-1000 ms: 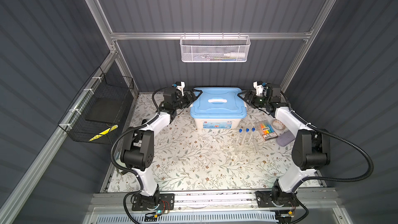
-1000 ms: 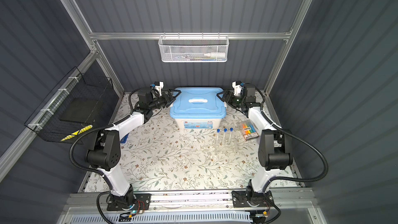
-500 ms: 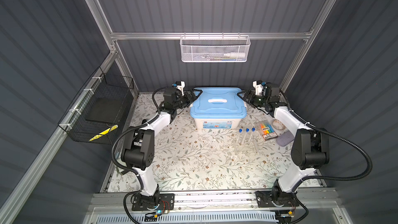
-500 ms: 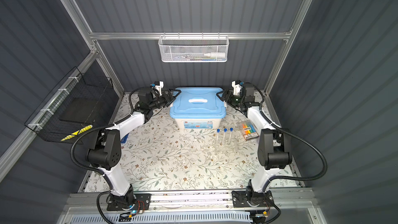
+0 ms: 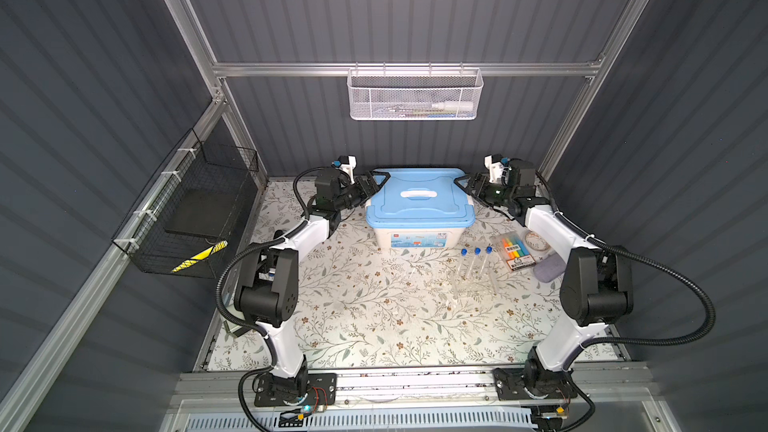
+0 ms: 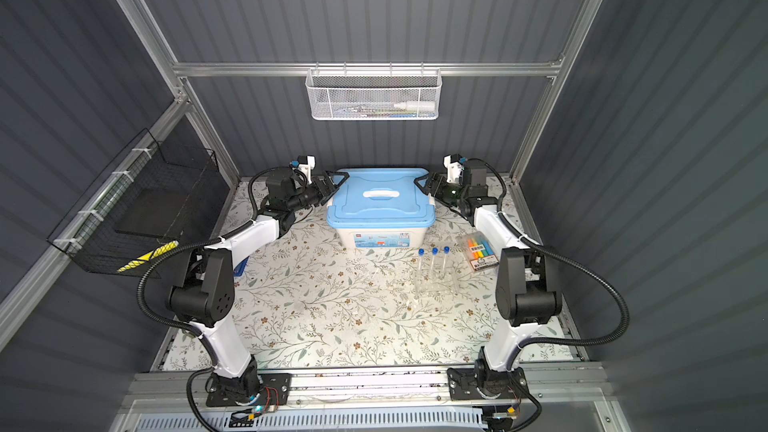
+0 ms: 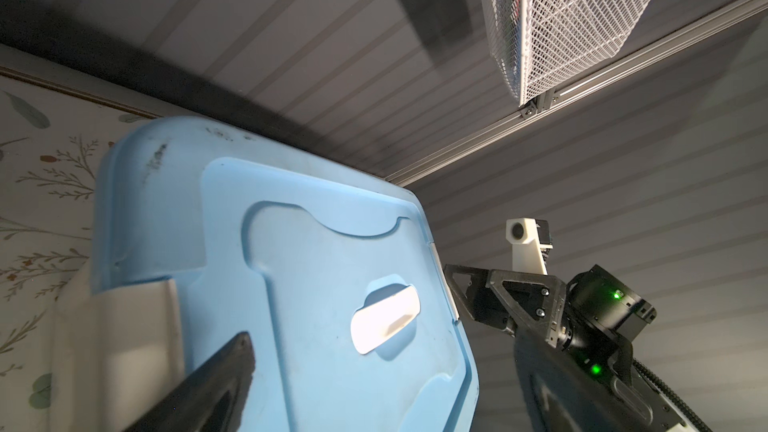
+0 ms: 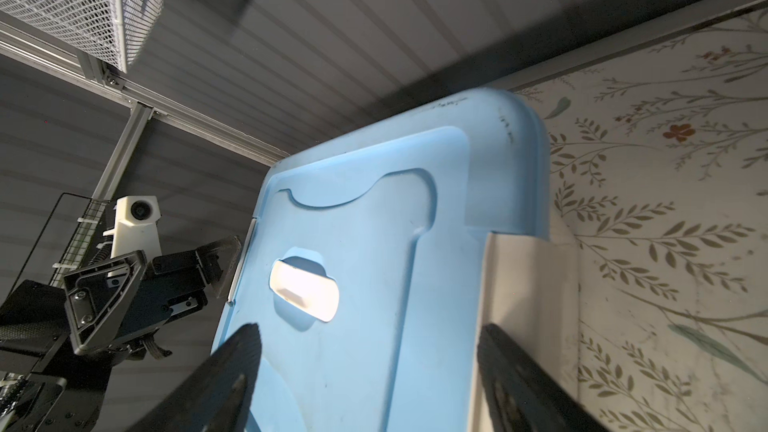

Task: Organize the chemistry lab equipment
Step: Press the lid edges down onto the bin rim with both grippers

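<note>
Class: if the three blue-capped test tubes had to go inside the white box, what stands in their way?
The light blue plastic lid sits closed on the white plastic storage box, behind the three clear blue-capped test tubes. The left gripper and right gripper flank its ends, fingers open.

1. Place: enclosed robot test cell, staged work bench.
2. Dark ribbed wall panels (image 5: 415, 14) on bare aluminium frame bars (image 5: 403, 69).
3. Two robot arms (image 5: 309, 234) bolted to a metal rail (image 5: 415, 382) at front edge.
4. Floral mat (image 5: 374, 317) as bench top; capped test tubes (image 5: 477, 251) standing on it.
5. White wire basket (image 5: 415, 97) and black wire basket (image 5: 195, 209) hung on the frame.
</note>
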`<state>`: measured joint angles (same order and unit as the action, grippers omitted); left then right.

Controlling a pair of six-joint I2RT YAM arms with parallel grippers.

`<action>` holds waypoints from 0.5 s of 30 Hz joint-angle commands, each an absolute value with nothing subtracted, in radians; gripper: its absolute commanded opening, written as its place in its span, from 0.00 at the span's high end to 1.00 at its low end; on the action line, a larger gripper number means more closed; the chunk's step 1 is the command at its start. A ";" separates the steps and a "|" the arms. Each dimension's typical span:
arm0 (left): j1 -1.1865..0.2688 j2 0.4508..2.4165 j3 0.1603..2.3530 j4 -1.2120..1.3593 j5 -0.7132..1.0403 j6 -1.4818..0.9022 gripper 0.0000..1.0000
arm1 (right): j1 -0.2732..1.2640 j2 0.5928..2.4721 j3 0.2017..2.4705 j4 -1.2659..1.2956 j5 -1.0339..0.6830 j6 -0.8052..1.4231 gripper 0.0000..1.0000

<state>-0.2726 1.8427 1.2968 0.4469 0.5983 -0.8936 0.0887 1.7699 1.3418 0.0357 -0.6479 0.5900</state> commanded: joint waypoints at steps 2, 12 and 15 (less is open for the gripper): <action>-0.291 1.901 1.270 0.279 0.610 -0.883 0.00 | 0.133 1.771 1.304 -0.077 -0.667 0.581 0.12; -0.284 1.851 1.349 0.201 0.590 -0.828 0.00 | 0.070 1.649 1.287 -0.081 -0.631 0.516 0.06; -0.284 1.827 1.371 0.163 0.564 -0.791 0.00 | 0.053 1.598 1.270 -0.074 -0.620 0.488 0.06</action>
<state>-0.2737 1.8404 1.3560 0.3065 0.5804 -0.8371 0.0719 1.6520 1.2865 -0.0570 -0.6266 0.5301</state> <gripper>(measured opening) 0.996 0.935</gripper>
